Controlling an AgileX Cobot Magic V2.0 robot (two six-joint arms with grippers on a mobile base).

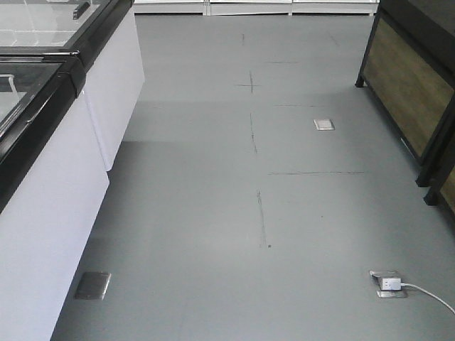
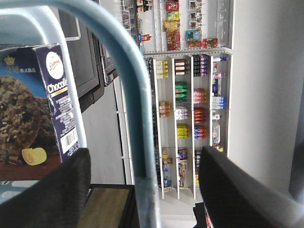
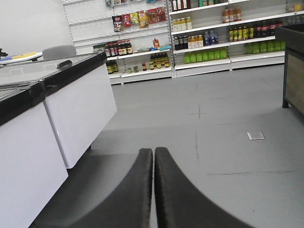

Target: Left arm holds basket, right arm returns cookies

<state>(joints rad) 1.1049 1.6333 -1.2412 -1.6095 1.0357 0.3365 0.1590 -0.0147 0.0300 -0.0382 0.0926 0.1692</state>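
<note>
My left claw [image 2: 145,164] hangs spread around the handle [image 2: 124,71] of the light blue plastic shopping basket [image 2: 28,16], the dark navy cookie carton [image 2: 33,104] standing upright just beside it, while my right claw [image 3: 153,154], pressed together and empty, faces the grey floor [image 3: 228,142], freezer chests and shelves.

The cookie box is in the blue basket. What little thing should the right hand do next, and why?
Probably turn the right gripper toward the basket, opening it on the way. It is shut on nothing, facing the aisle floor, while the cookies stand in the basket, whose handle passes between the spread fingers of the left gripper.
</note>
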